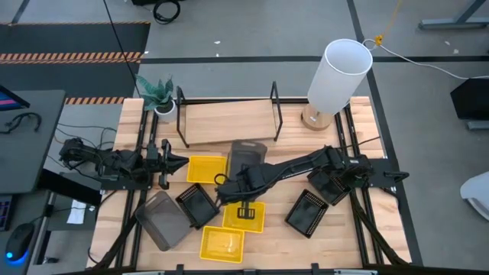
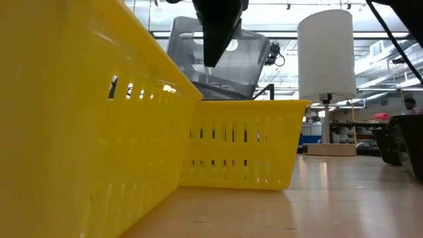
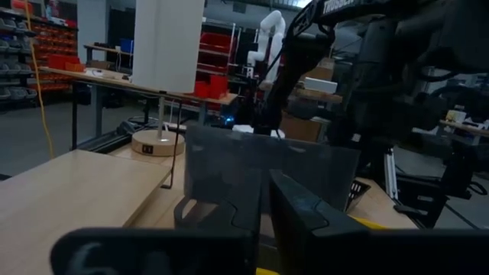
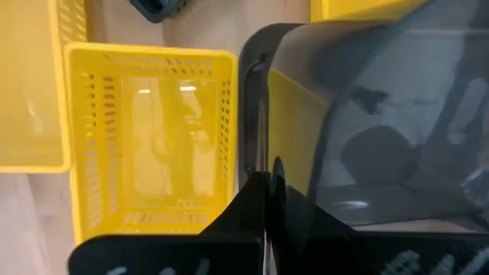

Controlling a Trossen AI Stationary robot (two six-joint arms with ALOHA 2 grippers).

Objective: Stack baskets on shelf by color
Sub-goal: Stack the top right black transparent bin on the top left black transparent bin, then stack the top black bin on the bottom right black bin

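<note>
My right gripper reaches to the table's middle and is shut on a translucent dark grey basket, which shows lifted and tilted in the low view. Under it lies a yellow basket. Two more yellow baskets rest flat on the near table, as does a second grey basket. Black perforated baskets lie beside them. The shelf stands at the far side. My left gripper waits shut at the left. My right gripper pinches the grey basket's end wall at its rim, coming from above and pointing down, with the fingers across the rim. The basket is lifted clear of the table and hangs tilted below the fingers.
A white cylinder lamp stands at the far right corner, and a small potted plant at the shelf's left end. Another black basket lies under my right arm. Bare wood shows at the near right.
</note>
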